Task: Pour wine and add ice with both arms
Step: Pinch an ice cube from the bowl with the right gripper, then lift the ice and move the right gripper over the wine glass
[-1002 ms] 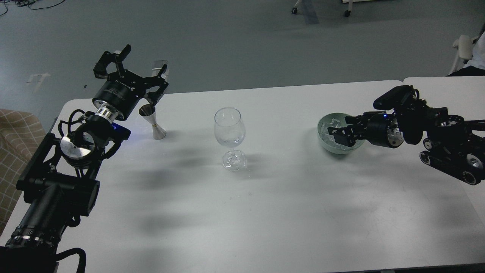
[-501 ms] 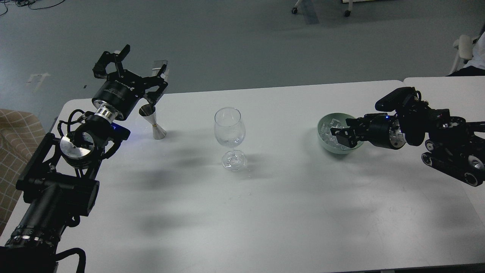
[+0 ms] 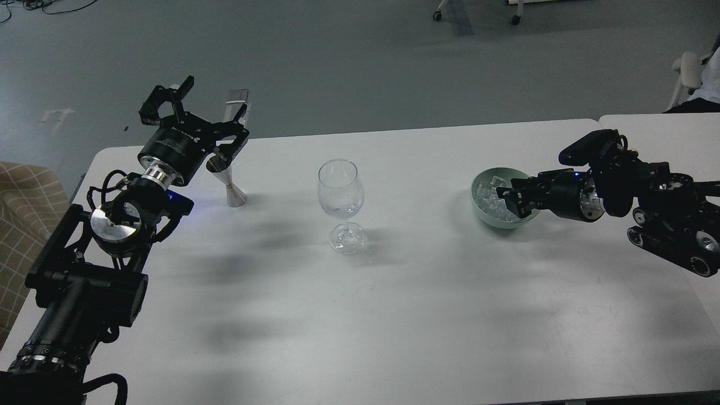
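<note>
The left claw (image 3: 205, 107) carries small white lettering on its black cylindrical body, but the characters are too small and blurred to read. No other text, label, number or sign is legible.

Lab: white table (image 3: 394, 315), grey floor (image 3: 349, 62).

White tabletop (image 3: 394, 315); pale green bowl (image 3: 490, 220) of clear whitish ice (image 3: 490, 196); silver jigger (image 3: 228, 180); black arms; tan checked fabric (image 3: 22, 197) at left edge.
</note>
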Controlling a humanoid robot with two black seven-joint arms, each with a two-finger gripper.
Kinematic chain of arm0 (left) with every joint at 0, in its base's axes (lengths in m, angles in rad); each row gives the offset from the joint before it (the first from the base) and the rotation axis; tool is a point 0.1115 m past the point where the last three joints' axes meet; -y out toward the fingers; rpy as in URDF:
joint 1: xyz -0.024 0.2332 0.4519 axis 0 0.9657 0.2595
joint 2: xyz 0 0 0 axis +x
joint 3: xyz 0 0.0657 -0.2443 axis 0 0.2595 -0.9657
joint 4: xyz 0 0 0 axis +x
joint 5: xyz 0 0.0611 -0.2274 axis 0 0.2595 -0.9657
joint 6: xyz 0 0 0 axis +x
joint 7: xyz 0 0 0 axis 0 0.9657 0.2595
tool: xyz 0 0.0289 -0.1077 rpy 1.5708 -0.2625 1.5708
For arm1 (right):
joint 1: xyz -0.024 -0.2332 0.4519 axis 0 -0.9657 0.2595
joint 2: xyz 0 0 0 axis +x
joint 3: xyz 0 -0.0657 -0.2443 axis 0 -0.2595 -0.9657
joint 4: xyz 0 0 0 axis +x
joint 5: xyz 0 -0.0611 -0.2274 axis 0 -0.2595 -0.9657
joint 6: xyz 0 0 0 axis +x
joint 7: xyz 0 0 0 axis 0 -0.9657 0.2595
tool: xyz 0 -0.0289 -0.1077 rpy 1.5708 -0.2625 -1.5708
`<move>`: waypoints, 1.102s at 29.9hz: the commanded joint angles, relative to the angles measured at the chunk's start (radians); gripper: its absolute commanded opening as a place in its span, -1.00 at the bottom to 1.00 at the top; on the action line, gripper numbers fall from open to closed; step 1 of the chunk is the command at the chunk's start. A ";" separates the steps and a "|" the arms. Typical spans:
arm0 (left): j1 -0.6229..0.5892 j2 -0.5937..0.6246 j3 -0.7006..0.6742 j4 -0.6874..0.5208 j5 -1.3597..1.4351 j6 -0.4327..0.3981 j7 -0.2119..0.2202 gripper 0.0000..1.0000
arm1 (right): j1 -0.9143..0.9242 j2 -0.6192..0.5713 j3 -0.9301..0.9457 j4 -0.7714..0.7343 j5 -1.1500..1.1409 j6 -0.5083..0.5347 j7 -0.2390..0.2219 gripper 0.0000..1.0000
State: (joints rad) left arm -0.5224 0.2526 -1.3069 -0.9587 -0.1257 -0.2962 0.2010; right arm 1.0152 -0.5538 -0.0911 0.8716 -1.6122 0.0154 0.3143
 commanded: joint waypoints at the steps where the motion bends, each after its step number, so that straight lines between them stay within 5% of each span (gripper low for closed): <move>1: 0.001 -0.001 0.000 0.000 0.000 0.000 0.000 0.95 | 0.002 0.000 -0.019 0.000 0.000 0.000 0.000 -0.23; 8: -0.001 0.001 0.000 0.000 0.000 0.000 0.000 0.95 | 0.000 0.000 -0.022 -0.002 0.002 -0.002 0.000 -0.66; 19: -0.001 0.001 0.000 0.000 0.000 0.003 0.000 0.95 | 0.011 -0.009 -0.016 0.003 0.006 -0.015 0.005 -0.73; 25: -0.001 0.005 0.000 0.000 0.000 0.002 0.002 0.95 | 0.032 -0.081 0.010 0.006 0.012 -0.112 0.008 -0.72; 33: -0.001 0.004 0.001 0.000 0.000 0.003 0.002 0.95 | 0.031 -0.129 0.131 0.134 0.017 -0.166 0.008 -0.73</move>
State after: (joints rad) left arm -0.5231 0.2573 -1.3066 -0.9587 -0.1257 -0.2944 0.2024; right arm 1.0467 -0.6684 -0.0244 0.9409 -1.5958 -0.1485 0.3237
